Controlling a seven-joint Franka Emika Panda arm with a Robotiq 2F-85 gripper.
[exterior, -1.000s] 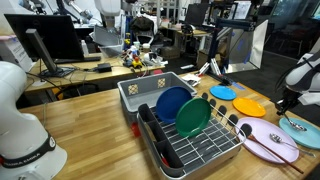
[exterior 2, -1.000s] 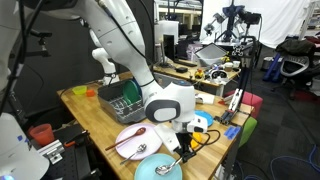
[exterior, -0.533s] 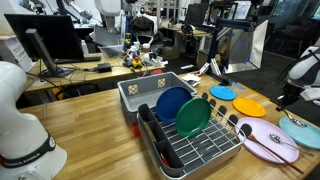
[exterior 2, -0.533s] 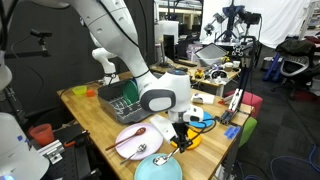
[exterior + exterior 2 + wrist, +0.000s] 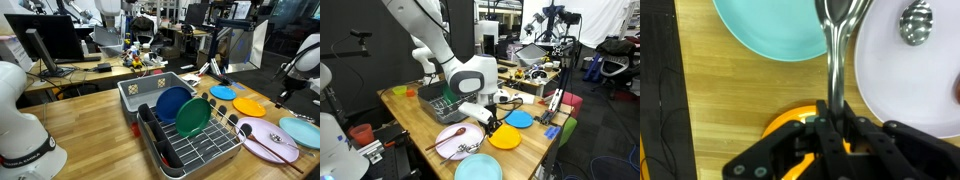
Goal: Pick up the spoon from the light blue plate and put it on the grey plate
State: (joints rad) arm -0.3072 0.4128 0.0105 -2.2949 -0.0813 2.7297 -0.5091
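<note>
My gripper (image 5: 834, 120) is shut on the handle of the slim silvery spoon (image 5: 835, 50), and the spoon's bowl points away from me at the top edge of the wrist view. The spoon hangs above the wood between the light blue plate (image 5: 770, 30) and the grey plate (image 5: 910, 85). In an exterior view the gripper (image 5: 490, 123) hovers above the table beside the grey plate (image 5: 448, 142), behind the light blue plate (image 5: 478, 168). Both plates also show in an exterior view, light blue (image 5: 300, 131) and grey (image 5: 258, 133).
A second small silvery piece (image 5: 917, 22) and a long dark purple-brown utensil (image 5: 450, 141) lie on the grey plate. An orange-yellow plate (image 5: 505, 138) is under my gripper, with a small blue plate (image 5: 520, 118) behind it. A dish rack (image 5: 195, 145) holds dark blue and green plates.
My arm has risen and swung back from over the light blue plate toward the orange-yellow plate, carrying the spoon. The light blue plate is now uncovered.
</note>
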